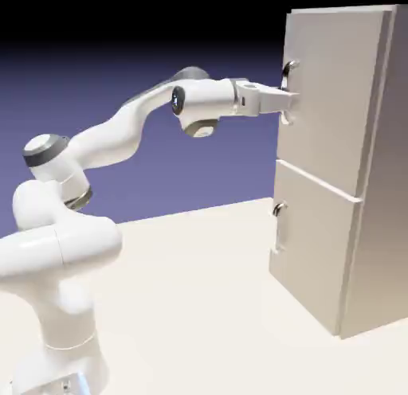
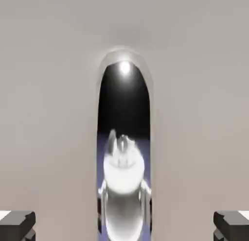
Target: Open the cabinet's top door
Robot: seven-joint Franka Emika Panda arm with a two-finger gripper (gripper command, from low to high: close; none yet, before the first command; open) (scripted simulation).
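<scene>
At the cabinet (image 1: 351,162), which stands on the table (image 1: 199,306), the top door (image 1: 331,99) sits flush with the cabinet front, so no opening has been achieved; the approach is made, while the grasp and the pull are both judged outstanding. The claw (image 1: 288,99) is level with the door's handle (image 1: 289,91) and right at it, reaching horizontally toward the door's edge nearest the arm. Seen from the hand view, the handle (image 2: 124,152) runs up the middle as a mirrored strip, centred between the two fingertips (image 2: 17,224), which stand wide apart at either side and clear of it. Nothing is held. The lower door (image 1: 315,242) is likewise closed.
</scene>
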